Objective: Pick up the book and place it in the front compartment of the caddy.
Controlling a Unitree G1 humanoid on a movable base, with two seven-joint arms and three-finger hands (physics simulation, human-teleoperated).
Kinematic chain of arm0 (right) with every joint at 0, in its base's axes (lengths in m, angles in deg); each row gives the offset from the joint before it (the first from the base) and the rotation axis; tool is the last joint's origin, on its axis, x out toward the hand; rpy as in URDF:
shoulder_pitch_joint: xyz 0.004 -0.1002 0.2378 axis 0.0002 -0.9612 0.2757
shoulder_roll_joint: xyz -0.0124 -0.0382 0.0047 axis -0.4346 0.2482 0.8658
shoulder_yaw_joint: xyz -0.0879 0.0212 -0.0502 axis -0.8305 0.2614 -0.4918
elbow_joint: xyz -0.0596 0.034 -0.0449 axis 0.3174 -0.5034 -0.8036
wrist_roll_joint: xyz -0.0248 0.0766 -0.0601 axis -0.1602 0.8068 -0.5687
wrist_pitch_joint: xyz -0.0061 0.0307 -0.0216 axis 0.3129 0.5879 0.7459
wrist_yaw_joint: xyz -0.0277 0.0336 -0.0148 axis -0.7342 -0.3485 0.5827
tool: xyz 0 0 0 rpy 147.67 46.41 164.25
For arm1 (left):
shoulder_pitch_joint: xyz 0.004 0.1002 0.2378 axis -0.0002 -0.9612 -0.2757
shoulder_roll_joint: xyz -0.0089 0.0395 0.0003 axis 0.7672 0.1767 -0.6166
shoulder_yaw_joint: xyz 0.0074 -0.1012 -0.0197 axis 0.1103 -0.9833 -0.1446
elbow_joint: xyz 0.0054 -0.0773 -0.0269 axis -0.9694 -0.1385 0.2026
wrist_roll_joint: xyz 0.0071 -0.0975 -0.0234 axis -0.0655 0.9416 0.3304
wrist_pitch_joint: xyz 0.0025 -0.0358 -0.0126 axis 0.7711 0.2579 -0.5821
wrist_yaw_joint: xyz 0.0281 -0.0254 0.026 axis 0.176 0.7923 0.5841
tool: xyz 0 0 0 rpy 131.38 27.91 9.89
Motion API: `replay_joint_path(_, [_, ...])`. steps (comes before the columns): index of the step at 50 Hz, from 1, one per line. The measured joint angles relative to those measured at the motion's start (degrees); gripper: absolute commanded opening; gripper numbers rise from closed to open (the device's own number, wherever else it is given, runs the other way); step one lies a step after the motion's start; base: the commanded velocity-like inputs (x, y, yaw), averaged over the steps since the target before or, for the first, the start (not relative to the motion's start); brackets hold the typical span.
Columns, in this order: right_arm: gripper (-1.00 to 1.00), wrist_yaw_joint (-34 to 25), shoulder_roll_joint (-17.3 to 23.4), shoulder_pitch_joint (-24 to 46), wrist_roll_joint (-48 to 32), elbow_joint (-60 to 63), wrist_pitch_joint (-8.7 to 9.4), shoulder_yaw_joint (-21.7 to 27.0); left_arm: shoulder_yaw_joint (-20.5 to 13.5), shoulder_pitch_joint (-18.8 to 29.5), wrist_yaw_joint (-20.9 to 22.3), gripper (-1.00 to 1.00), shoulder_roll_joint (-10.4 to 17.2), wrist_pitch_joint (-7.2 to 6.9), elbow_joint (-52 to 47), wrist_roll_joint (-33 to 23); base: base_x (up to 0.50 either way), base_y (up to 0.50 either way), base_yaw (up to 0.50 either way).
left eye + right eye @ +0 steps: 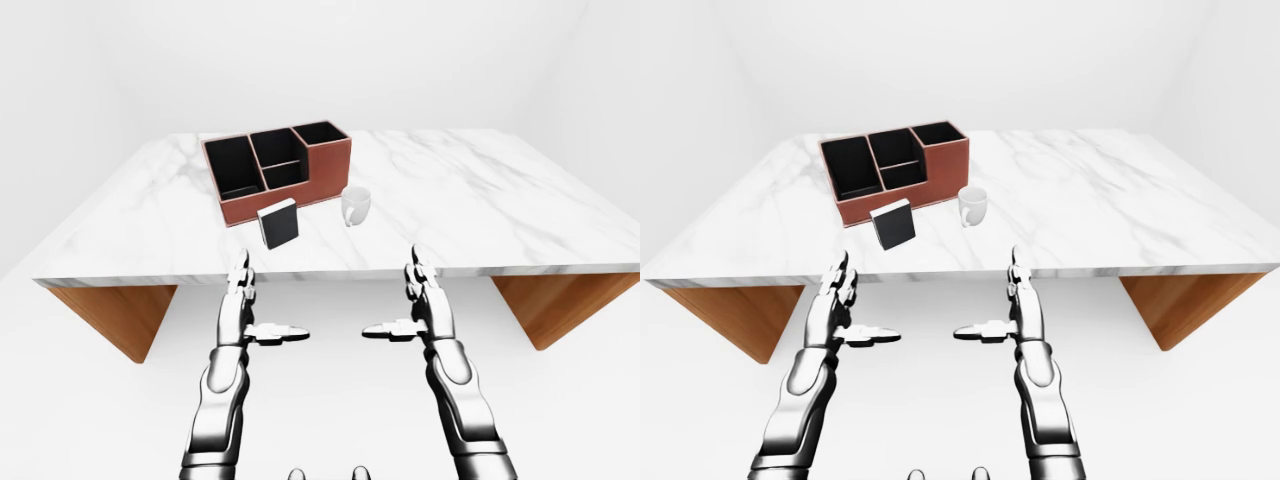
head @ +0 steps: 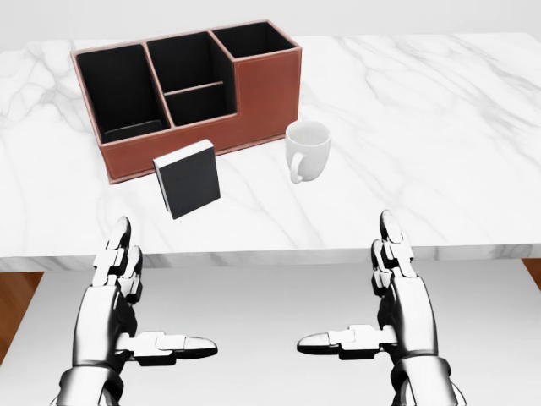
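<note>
Brown caddy point(image 2: 254, 93): black compartments, contents indistinct | book point(image 2: 188, 178) upright beside it | white mug point(image 2: 307, 149) interior unseen | left hand point(image 2: 118, 296), right hand point(image 2: 397, 292): fingers spread, holding nothing

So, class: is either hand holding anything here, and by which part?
Nothing is held. The left hand and right hand are open, short of the book.

Mug point(image 2: 308, 149) right of book point(image 2: 188, 178); caddy point(image 2: 254, 93) above.

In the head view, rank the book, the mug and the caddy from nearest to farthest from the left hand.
1. Book, standing just above the left hand.
2. Caddy, behind the book, toward the top.
3. Mug, up and to the right.
</note>
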Motion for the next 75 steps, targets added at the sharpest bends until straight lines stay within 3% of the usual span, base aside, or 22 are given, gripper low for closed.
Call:
replay_joint_path(12, [1.0, -0.8, 0.4, -0.2, 0.1, 0.5, -0.03, 0.8, -1.1, 0.0, 1.1, 1.0, 0.6, -0.79, -0.7, 0.5, 0.0, 0.0, 0.0])
replay_joint_path(17, [1.0, -0.9, 0.5, -0.4, 0.0, 1.6, 0.72, 0.9, -1.4, -0.4, 1.4, 1.0, 0.8, -2.3, -2.7, 0.7, 0.0, 0.0, 0.0])
replay_joint_path(22, [1.0, -0.8, 0.6, -0.6, -0.2, 3.4, 2.06, 1.1, -1.8, -0.9, 1.8, 1.0, 0.9, -4.92, -6.3, 0.9, 0.0, 0.0, 0.0])
replay_joint_path(31, [1.0, -0.7, 0.7, -1.0, -0.3, 7.4, 5.26, 1.6, -2.7, -1.5, 2.5, 1.0, 1.2, -4.93, -12.8, 1.1, 0.0, 0.0, 0.0])
replay_joint_path(40, [1.0, -0.9, 0.8, -1.8, -0.3, 12.7, 5.26, 1.9, -3.6, -1.9, 3.1, 1.0, 1.4, -4.93, -17.7, 1.4, 0.0, 0.0, 0.0])
replay_joint_path(64, [1.0, -1.9, 0.5, -3.5, 0.5, 21.6, 5.26, 2.2, -4.6, -2.1, 4.0, 1.0, 1.5, -4.93, -21.7, 1.7, 0.37, 0.0, 0.0])
replay_joint_path(75, [1.0, -1.5, 0.8, -3.5, 0.4, 22.1, 5.26, 2.6, -4.7, -2.1, 4.2, 1.0, 1.2, -4.93, -22.2, 2.1, 0.0, 0.5, 0.0])
